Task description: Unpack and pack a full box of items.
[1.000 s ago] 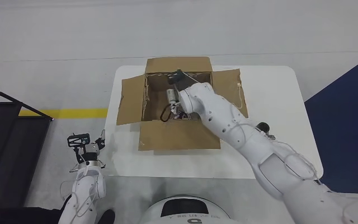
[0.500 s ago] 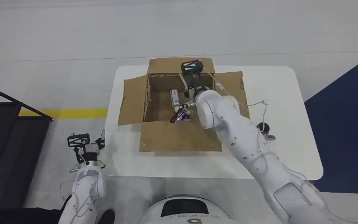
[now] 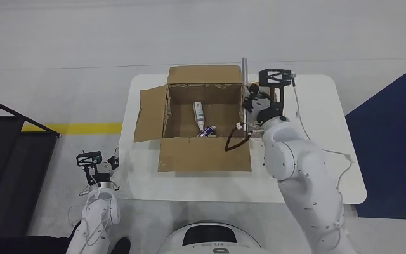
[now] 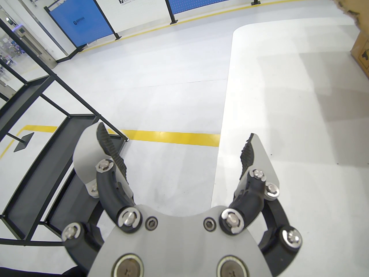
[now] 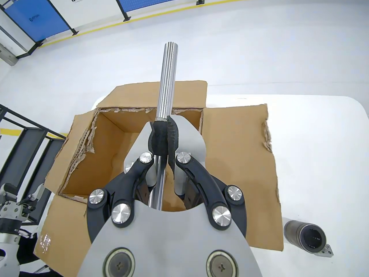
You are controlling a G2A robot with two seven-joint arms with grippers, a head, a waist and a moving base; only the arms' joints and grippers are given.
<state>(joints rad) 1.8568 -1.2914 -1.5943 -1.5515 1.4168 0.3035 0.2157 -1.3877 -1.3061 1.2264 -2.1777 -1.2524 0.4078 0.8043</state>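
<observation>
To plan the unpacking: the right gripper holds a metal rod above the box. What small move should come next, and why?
Probably carry the metal rod sideways over the bare table and lower it near the bearing: the right gripper is shut on it, above the box.

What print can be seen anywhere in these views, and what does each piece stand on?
White partition panel: a logo with a brand name, left unquoted.
Blue partition panel: the same mark, smaller.
Cardboard box: a black printed symbol, cut off by the frame edge, unreadable.
</observation>
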